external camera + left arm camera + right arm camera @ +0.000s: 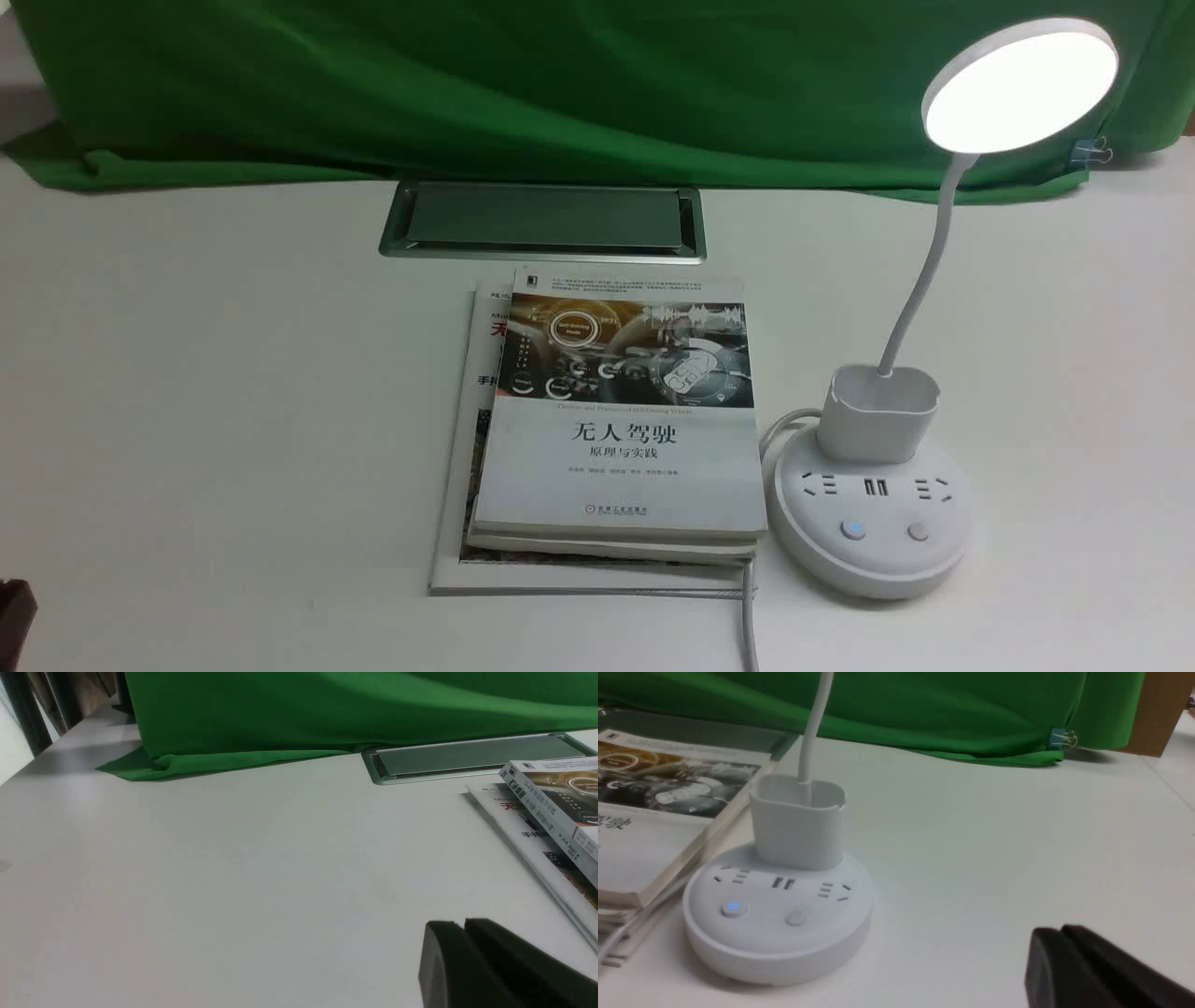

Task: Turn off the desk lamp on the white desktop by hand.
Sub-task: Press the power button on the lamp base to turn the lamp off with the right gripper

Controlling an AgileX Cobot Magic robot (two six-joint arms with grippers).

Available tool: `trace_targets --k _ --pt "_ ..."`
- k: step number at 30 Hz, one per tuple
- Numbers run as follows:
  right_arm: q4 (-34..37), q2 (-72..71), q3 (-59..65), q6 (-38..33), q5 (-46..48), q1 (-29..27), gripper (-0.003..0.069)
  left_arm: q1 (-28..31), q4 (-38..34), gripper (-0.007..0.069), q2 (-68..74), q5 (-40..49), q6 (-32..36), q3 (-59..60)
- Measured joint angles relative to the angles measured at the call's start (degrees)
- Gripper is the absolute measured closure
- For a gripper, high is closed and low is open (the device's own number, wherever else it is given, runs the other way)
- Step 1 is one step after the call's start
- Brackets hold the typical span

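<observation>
Right gripper (1057,931) is seen with its fingertips drawn together, nothing held between them; the left gripper (464,925) is closed in the same way and is also without a load. The desk lamp (873,560) is stood on the white desktop (233,392), toward the robot's right, just beside the stacked books (625,467), and its disc head (1022,89) is lit. No button is being touched, so the task is judged to be at its start, with the reach still to be made. The right arm is better suited, the lamp being on its side. On the base, a blue-lit button (734,908) and a plain button (796,918) are set next to each other; which one governs the light cannot be told, though the lit one seems the likelier power switch. The closed tips are best kept together as one blunt prod, brought over the chosen button from the near side, well away from the cup (798,830) and the thin neck (924,271). The press should be made straight down on the button's middle, gently, since the base could be slid or tipped by a slanted push. Once the light is seen to go out, the tips should be lifted straight up.
</observation>
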Motion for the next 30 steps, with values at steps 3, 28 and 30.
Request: trace_targets --k 3,28,30 --pt "0.0 0.0 0.0 0.0 0.0 0.0 0.061 0.0 0.0 0.0605 0.0 0.0 0.0 0.0" --pt "2.77 0.0 0.0 6.48 -3.85 0.0 0.061 0.0 0.0 0.0605 0.0 0.06 0.0 0.0" --pt "4.81 0.0 0.0 13.45 -6.92 0.0 0.061 0.0 0.0 0.0605 0.0 0.06 0.0 0.0"
